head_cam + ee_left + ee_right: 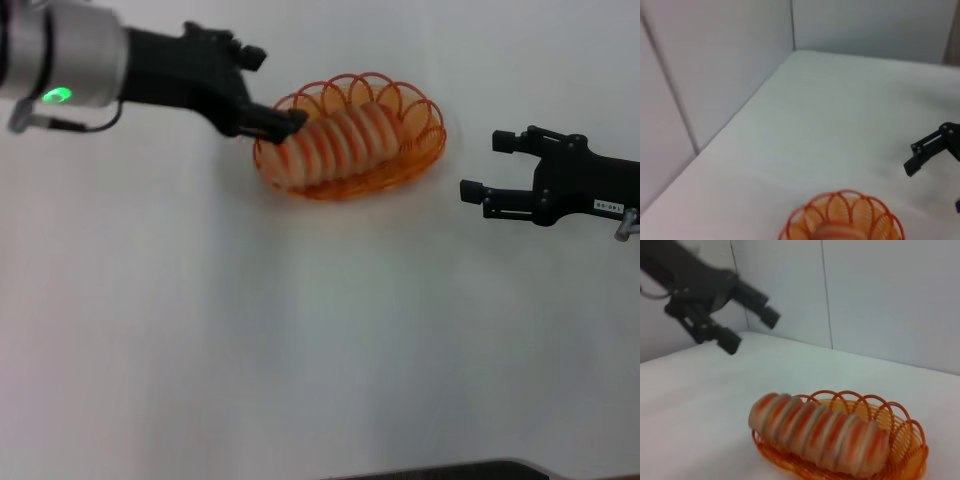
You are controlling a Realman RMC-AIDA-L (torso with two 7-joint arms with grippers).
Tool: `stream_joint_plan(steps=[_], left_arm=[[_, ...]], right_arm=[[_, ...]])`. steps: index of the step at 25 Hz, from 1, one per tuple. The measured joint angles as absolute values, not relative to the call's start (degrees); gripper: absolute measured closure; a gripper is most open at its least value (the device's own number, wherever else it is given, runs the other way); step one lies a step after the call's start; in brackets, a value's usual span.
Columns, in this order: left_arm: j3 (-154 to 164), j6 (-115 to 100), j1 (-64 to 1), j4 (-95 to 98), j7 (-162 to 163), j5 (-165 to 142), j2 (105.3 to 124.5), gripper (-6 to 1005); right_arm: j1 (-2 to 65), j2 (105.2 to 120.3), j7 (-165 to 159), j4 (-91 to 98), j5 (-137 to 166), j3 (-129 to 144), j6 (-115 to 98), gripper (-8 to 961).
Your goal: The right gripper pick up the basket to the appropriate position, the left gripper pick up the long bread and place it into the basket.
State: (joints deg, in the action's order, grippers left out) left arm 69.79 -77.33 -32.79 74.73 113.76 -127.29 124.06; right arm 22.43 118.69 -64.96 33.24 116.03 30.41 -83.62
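orange long bread lies along basket

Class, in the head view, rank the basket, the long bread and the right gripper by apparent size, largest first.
1. basket
2. long bread, lying inside it and shorter
3. right gripper, though it looks close to the bread, so that order is unsure.

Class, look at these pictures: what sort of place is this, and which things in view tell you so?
Probably a robot test bench, not a kitchen: a bare white table boxed in by plain white panels, with only a toy long bread in an orange wire basket between the left gripper and right gripper.
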Motion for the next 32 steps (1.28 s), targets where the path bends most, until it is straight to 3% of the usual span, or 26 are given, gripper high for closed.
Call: stream_joint_plan(steps=[7,16,32], left_arm=[[60.42,-85.81,-28.51,68.89,103.85,-122.81,123.72,126],[50.65,-94.16,-22.98,61.82,93.06,-122.76,123.84,125],[47.18,-93.0,-22.52,48.47,81.36,-123.32,123.82,125]], right_arm=[[22.44,117.85,-66.02,33.03,116.01,29.89,-84.86,36],[22.17,118.1,-65.57,32.96,116.27,29.67,-85.1,36],[21.89,118.81,-65.4,32.63,116.67,30.33,-82.45,37]])
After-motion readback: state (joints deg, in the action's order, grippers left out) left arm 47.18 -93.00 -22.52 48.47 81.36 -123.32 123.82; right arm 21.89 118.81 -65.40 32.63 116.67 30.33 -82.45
